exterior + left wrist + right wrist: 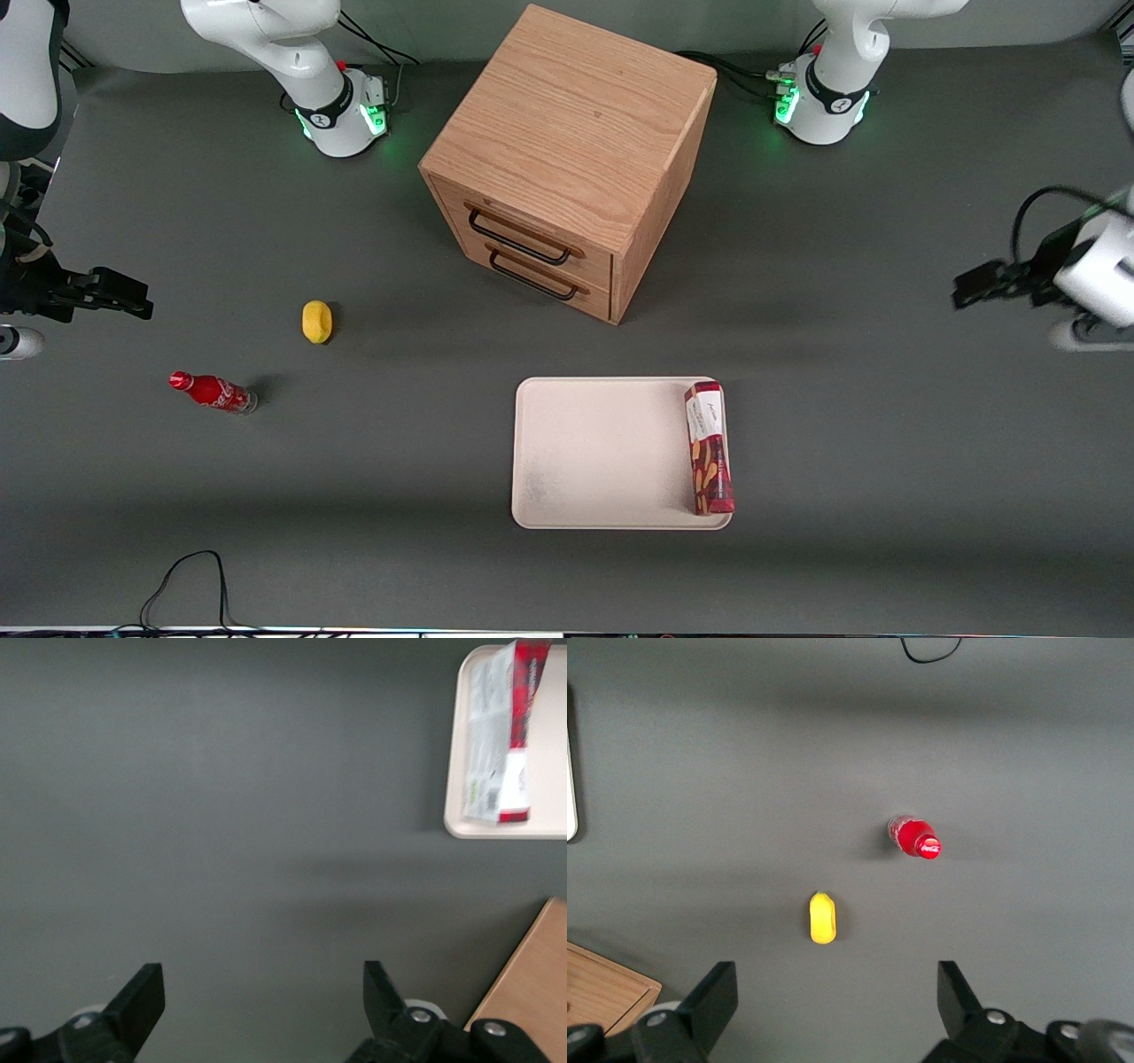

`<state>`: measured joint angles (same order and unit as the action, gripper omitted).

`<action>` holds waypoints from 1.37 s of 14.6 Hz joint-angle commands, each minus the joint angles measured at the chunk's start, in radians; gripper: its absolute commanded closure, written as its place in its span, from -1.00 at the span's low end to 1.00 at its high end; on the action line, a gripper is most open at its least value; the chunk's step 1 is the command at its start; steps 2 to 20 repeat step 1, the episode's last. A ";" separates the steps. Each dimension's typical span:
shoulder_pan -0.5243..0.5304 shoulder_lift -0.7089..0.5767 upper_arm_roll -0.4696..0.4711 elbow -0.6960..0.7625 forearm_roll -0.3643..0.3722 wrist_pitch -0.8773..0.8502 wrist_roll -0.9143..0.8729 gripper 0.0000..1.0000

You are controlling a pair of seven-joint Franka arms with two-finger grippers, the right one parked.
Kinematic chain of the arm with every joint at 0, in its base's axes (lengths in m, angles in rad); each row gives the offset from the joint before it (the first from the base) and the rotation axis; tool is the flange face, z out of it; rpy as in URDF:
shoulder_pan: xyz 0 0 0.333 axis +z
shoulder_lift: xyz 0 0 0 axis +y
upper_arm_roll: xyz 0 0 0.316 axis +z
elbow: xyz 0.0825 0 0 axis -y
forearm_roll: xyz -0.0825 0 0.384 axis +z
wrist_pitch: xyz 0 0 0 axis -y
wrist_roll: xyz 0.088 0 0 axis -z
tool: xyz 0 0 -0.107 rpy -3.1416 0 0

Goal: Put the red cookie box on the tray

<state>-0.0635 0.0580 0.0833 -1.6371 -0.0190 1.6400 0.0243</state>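
The red cookie box lies on the off-white tray, along the tray's edge toward the working arm's end, with its white label panel and cookie pictures showing. My left gripper hangs above the bare table toward the working arm's end, well apart from the tray and farther from the front camera than it. It is open and holds nothing. In the left wrist view the gripper is over dark table, with the box resting on the tray's corner.
A wooden two-drawer cabinet stands farther from the front camera than the tray; its corner shows in the left wrist view. A yellow lemon-like object and a small red soda bottle lie toward the parked arm's end. A black cable lies near the table's front edge.
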 commanded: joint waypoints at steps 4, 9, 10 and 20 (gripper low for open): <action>0.007 -0.083 -0.004 -0.092 0.017 0.005 0.057 -1.00; 0.007 -0.083 -0.004 -0.092 0.017 0.005 0.057 -1.00; 0.007 -0.083 -0.004 -0.092 0.017 0.005 0.057 -1.00; 0.007 -0.083 -0.004 -0.092 0.017 0.005 0.057 -1.00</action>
